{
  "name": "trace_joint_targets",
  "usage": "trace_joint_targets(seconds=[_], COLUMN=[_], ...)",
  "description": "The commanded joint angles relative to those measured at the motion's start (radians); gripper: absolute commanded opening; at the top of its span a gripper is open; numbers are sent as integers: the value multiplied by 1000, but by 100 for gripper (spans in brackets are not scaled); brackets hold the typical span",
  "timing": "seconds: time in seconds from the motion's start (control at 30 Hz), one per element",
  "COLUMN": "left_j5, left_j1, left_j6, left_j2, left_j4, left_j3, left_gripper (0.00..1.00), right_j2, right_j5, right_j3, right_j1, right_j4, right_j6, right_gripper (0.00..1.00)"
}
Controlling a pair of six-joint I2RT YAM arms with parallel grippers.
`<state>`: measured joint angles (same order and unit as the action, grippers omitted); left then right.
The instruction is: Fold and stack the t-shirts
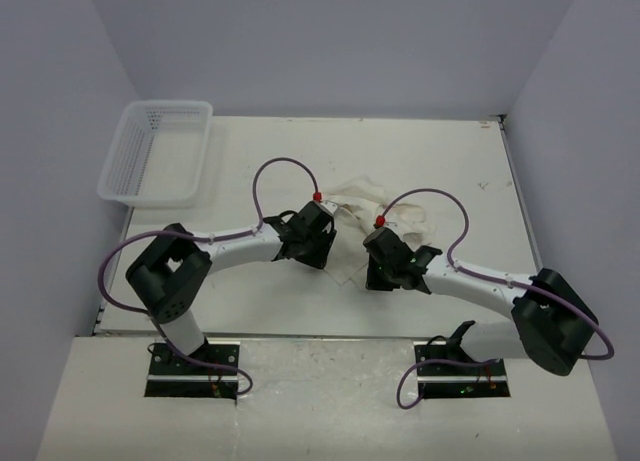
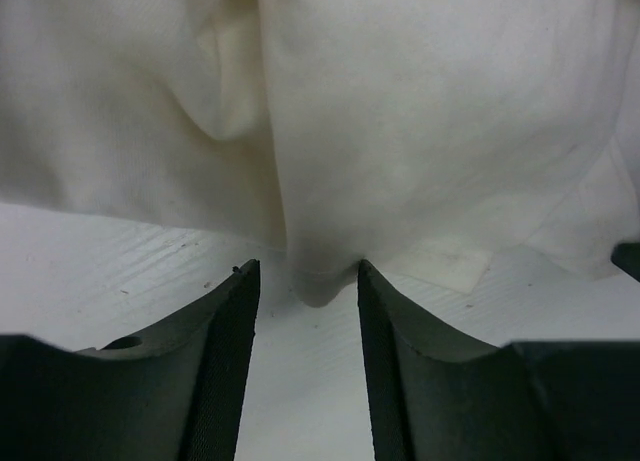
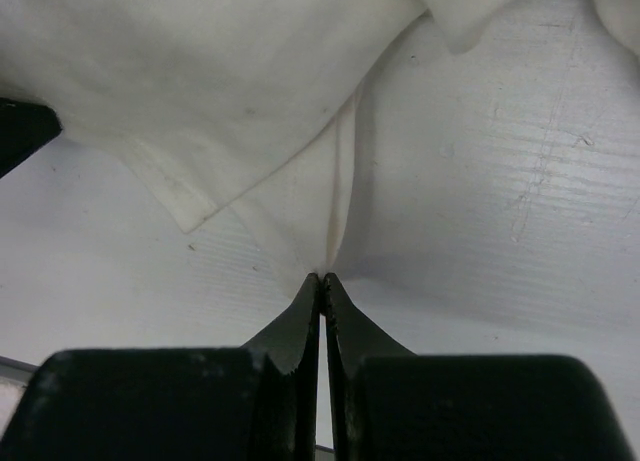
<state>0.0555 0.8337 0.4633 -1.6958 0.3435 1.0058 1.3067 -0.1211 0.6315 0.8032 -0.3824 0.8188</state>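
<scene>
A crumpled white t-shirt point(image 1: 366, 197) lies in the middle of the table between the two grippers. My left gripper point(image 1: 328, 243) is open at the shirt's near left edge. In the left wrist view point(image 2: 308, 268) a hanging fold of the shirt point(image 2: 400, 131) dips between its fingertips, and the jaws stand well apart. My right gripper point(image 1: 380, 269) is at the shirt's near edge. In the right wrist view point(image 3: 323, 277) it is shut on a thin pinch of the shirt's fabric point(image 3: 220, 101), which pulls up into a ridge at the tips.
A clear plastic mesh basket point(image 1: 157, 151) stands at the back left of the white table point(image 1: 460, 171). Purple walls close in the left, back and right sides. The two grippers are close together, each showing at the edge of the other's wrist view.
</scene>
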Motion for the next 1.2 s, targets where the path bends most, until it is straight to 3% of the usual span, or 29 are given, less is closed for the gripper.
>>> trace_joint_targets(seconds=[0.0,0.07,0.1,0.17,0.2,0.23,0.43,0.57,0.87,1.17], left_j5=[-5,-9,-11,-17,-20,-23,-19,32,256,362], left_j1=[7,7,5,5,7,5,5,5,5,7], left_j6=[3,3,3,3,3,5,9,9,-57,-140], left_j2=[-21,-25,-27,-30,-27,-25,54,218,478,585], left_j4=[-55,-57,-60,-60,-60,-60,-44,8,252,356], left_j3=[28,36,37,42,43,45,34,37,246,441], left_gripper=[45,38,28,18,5,0,0,0,0,0], right_j2=[-15,-14,-12,-11,-12,-11,-14,-52,-139,-179], right_j5=[-29,-31,-31,-31,-32,-32,-52,-115,-343,-531], right_j3=[4,0,-1,-3,-3,0,26,95,414,766], right_j1=[7,7,8,7,7,7,8,11,11,10], right_j4=[-15,-12,-12,-10,-10,-13,-49,-142,-462,-576], right_j6=[19,17,20,19,20,20,17,3,-111,-317], right_gripper=[0,0,0,0,0,0,0,0,0,0])
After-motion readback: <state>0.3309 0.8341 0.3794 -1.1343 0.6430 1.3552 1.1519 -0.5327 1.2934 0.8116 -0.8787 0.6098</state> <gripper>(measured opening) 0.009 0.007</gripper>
